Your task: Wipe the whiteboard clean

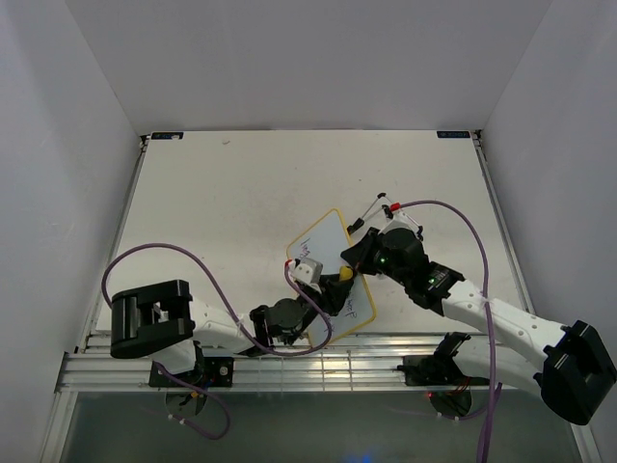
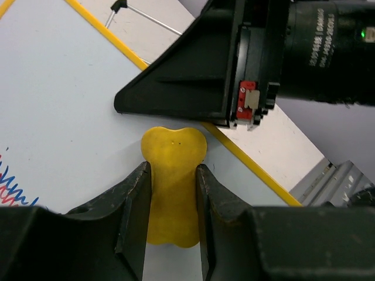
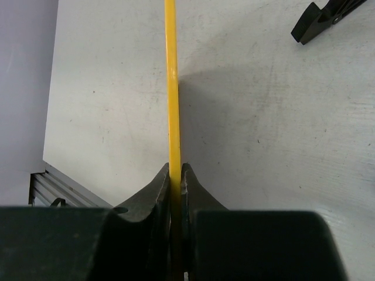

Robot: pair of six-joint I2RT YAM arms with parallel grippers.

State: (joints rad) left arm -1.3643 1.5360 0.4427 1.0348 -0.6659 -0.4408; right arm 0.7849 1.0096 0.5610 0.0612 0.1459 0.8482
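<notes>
The right pincer [image 3: 176, 171] nips only the thin rim of the whiteboard [image 1: 326, 241] at the near middle of the table [image 1: 241, 193], so the left pincer [image 2: 171, 172], clamped on the eraser [image 2: 174, 146], may shove the board loose by pressing hard.

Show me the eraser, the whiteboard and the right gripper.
eraser [image 2: 173, 153]: left wrist view, on its upper lobe.
whiteboard [image 2: 58, 99]: left wrist view, on the bare white surface.
right gripper [image 3: 175, 171]: right wrist view, midway in its grip on the yellow frame.
</notes>
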